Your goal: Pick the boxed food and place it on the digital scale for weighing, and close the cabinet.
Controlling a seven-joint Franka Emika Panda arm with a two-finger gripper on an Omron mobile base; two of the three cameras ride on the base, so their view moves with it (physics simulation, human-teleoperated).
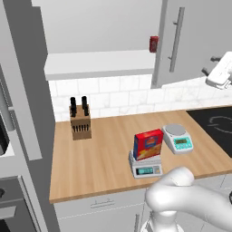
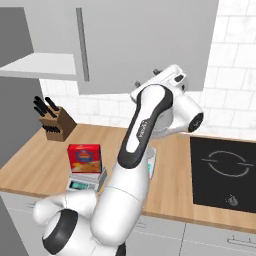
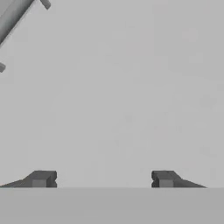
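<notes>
Up close, the parted, empty fingers (image 3: 39,179) face the cabinet (image 3: 131,87) door

The white Franka arm with dark joints (image 2: 145,130) rises from the lower left of the right base view, its bulky white base link low in the frame and its upper link slanting up toward the centre top. In the left base view its white shoulder fills the lower right corner. The 2-finger gripper (image 3: 103,179) shows its 2 small dark fingertips (image 3: 41,178) at the bottom of the hand view, standing wide apart with nothing between them. The white hand reaches in at the right edge of the left base view, raised high.
</notes>
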